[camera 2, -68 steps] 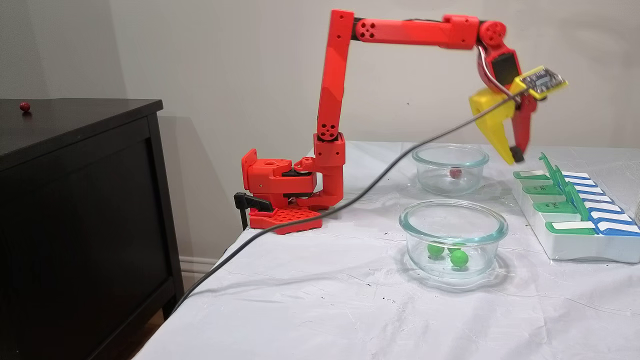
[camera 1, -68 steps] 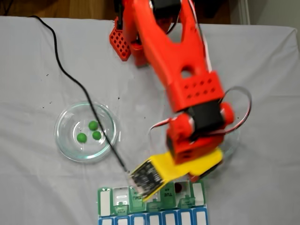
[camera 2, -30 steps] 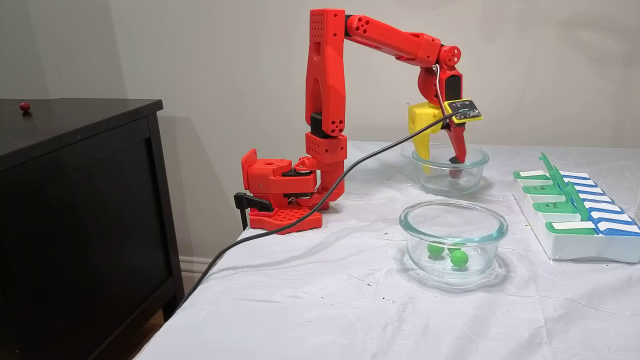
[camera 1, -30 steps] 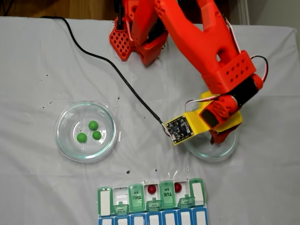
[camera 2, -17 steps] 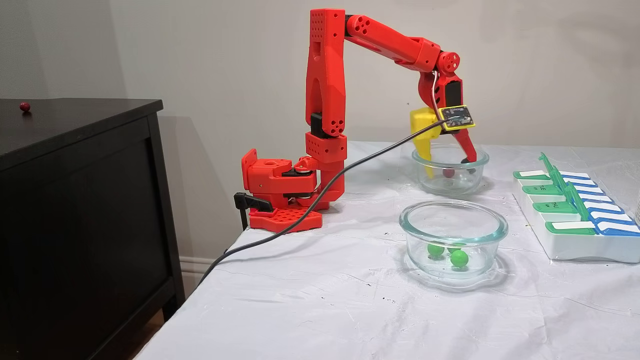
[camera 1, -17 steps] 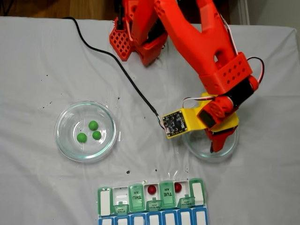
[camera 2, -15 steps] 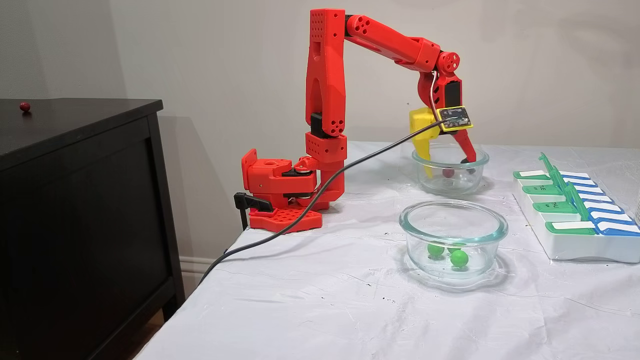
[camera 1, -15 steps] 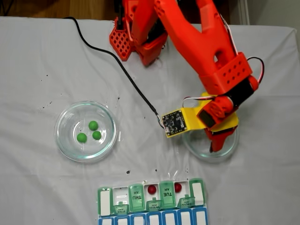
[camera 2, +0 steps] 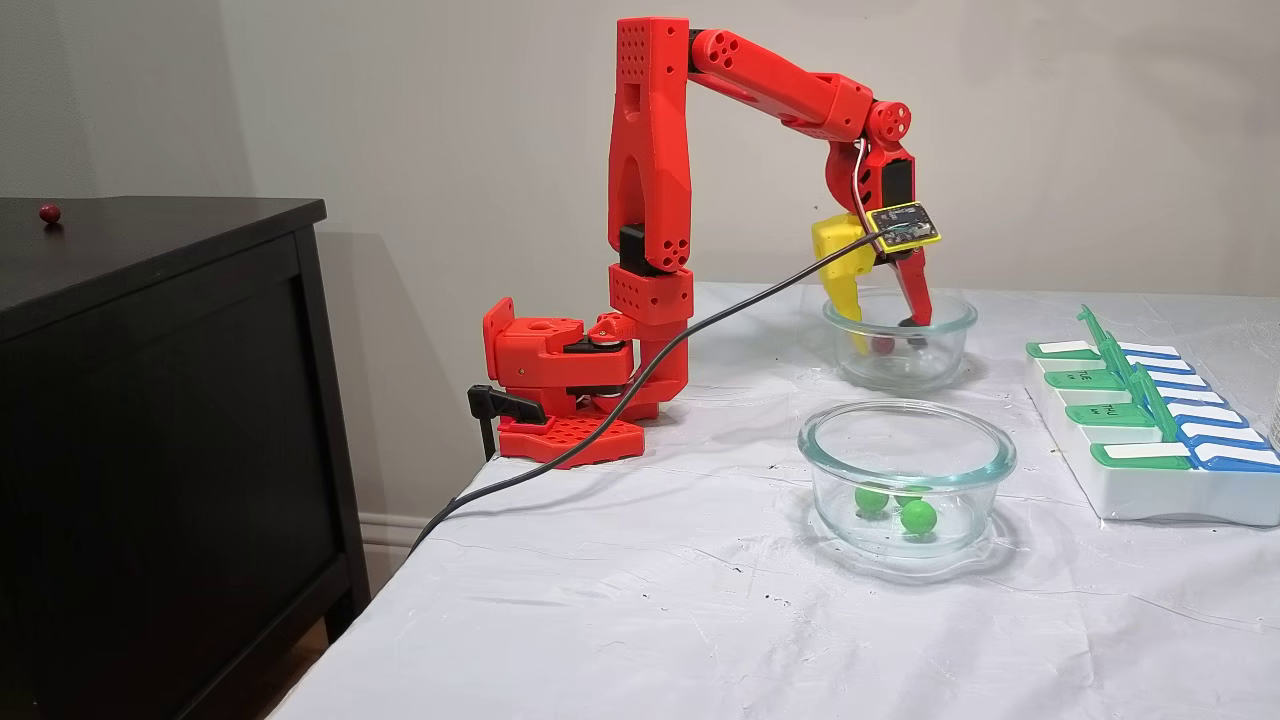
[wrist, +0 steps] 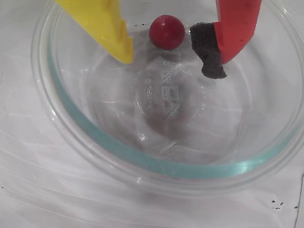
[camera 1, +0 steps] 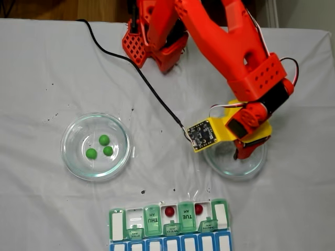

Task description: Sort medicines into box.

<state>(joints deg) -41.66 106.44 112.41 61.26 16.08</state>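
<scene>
My gripper (wrist: 169, 64) is open and lowered inside the right glass dish (camera 1: 224, 168). One dark red medicine ball (wrist: 166, 32) lies on the dish floor between the yellow finger (wrist: 114, 33) and the red finger's black pad (wrist: 209, 52), with a gap on the yellow side. In the side fixed view the gripper (camera 2: 888, 338) dips into the far dish (camera 2: 960, 315) around the red ball (camera 2: 881, 344). Three green medicines (camera 1: 104, 139) lie in the left dish (camera 1: 68, 136). The box (camera 1: 152, 226) holds two red balls (camera 1: 169, 210) in open compartments.
The arm's red base (camera 1: 146, 42) stands at the table's far edge. A black cable (camera 1: 136, 73) trails from the wrist camera board across the cloth. A dark cabinet (camera 2: 150, 300) beside the table carries a stray red ball (camera 2: 49, 212).
The gripper came from above the box to the right dish and dropped into it. In the last half second the red finger drew closer to the red ball.
</scene>
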